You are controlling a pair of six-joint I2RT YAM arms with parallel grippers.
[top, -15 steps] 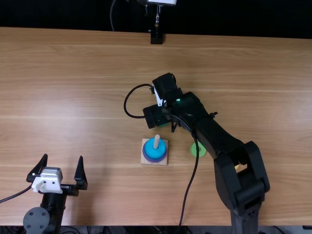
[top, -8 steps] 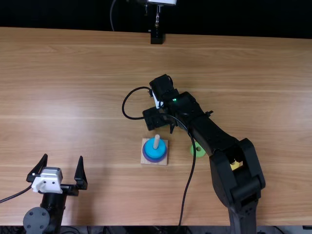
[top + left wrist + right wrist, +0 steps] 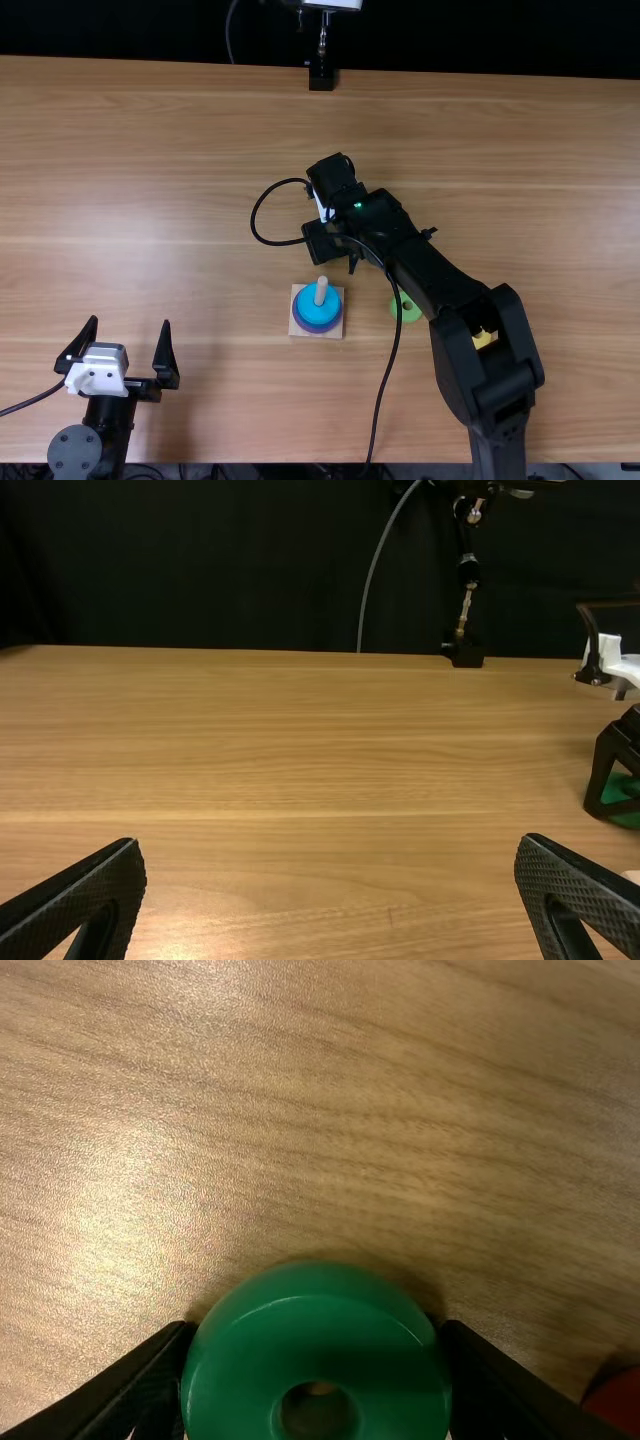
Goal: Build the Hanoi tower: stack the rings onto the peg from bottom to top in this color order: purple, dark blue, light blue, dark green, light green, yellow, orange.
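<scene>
Dark green ring (image 3: 250, 1355) lies flat on the table (image 3: 200, 150) between the right gripper's (image 3: 317, 1330) fingers, seemingly pinched — nearer arm — just past the peg (image 3: 321, 288), so carry goes back nearward; left gripper (image 3: 130, 322) wide apart, empty.

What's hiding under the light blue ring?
Below the light blue ring you can see the bluish-purple edge of something wider, then the square wooden base. The light blue ring covers the rest, so I can't tell whether that's one ring or two.
</scene>
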